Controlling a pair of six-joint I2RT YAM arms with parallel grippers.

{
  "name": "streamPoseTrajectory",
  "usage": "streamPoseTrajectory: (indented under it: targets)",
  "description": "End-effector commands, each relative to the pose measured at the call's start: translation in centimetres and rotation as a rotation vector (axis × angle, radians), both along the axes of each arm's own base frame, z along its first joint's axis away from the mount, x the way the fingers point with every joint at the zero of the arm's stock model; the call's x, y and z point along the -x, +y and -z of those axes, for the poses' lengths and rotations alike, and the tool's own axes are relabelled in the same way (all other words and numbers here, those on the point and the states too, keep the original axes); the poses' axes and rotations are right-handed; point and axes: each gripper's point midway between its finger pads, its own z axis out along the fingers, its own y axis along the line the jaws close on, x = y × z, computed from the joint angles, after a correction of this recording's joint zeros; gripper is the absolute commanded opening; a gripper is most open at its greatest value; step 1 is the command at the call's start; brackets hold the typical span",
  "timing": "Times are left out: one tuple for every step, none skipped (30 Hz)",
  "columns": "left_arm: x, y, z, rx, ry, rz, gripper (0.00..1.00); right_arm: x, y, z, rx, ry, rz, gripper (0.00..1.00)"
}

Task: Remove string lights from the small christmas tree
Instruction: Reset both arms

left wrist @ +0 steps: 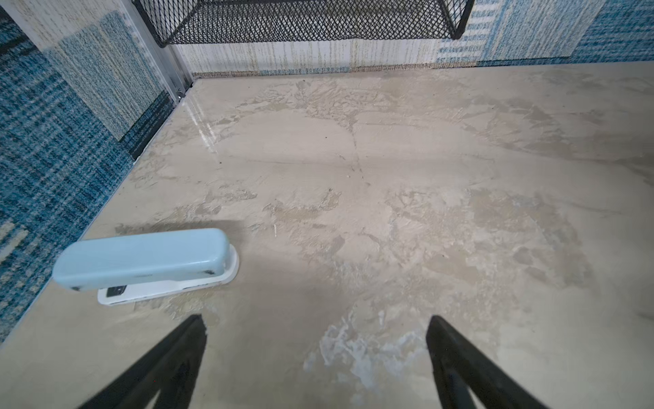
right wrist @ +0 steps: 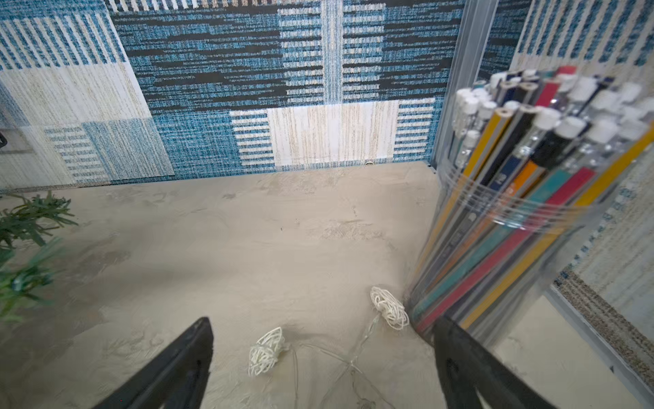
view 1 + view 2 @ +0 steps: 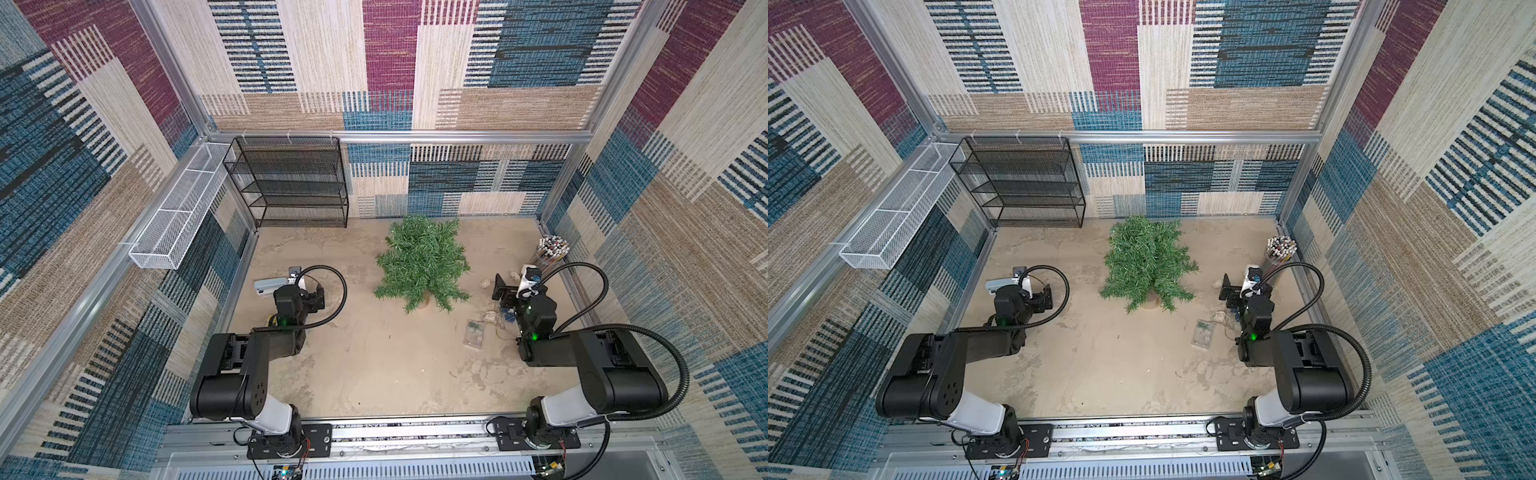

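The right end effector hangs low over the surface, its two black fingers spread wide with nothing between them. Just ahead of it, in the gap between the fingers, lie the string lights. Two cream-white balls of loosely woven thread sit on a thin, nearly clear wire that lies slack. One ball rests against the foot of a clear cylinder of coloured pencils, just beyond the outer finger. In a top view the clear plastic battery box lies flat behind this end effector, towards the middle of the surface.

The left end effector is equally wide open and empty, above bare, mottled beige surface. A pale blue stapler, smooth and round-edged, sits just ahead of its outer finger.

Farther off, between the two end effectors, stands the small christmas tree, bushy with green needles on a tan base. No wire or ball shows in its branches, so the removal looks finished, though its far side is hidden.
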Motion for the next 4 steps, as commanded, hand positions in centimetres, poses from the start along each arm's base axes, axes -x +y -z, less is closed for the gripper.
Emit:
streamPoseTrajectory:
  targets:
    - [-0.16, -0.34, -0.13, 0.029, -0.005, 0.016, 0.99, -0.19, -0.13, -0.60, -0.005, -0.022, 0.008, 0.98]
    - [-0.10, -0.34, -0.11, 0.030, -0.006, 0.017, 0.99, -0.17, -0.13, -0.57, -0.005, -0.022, 0.007, 0.98]
    - [-0.05, -0.32, -0.19, 0.030, -0.006, 0.017, 0.99, -0.16, -0.11, -0.62, -0.005, -0.023, 0.007, 0.98]
    - [0.00, -0.34, -0.22, 0.031, -0.007, 0.018, 0.99, -0.16, -0.11, -0.63, -0.005, -0.024, 0.007, 0.98]
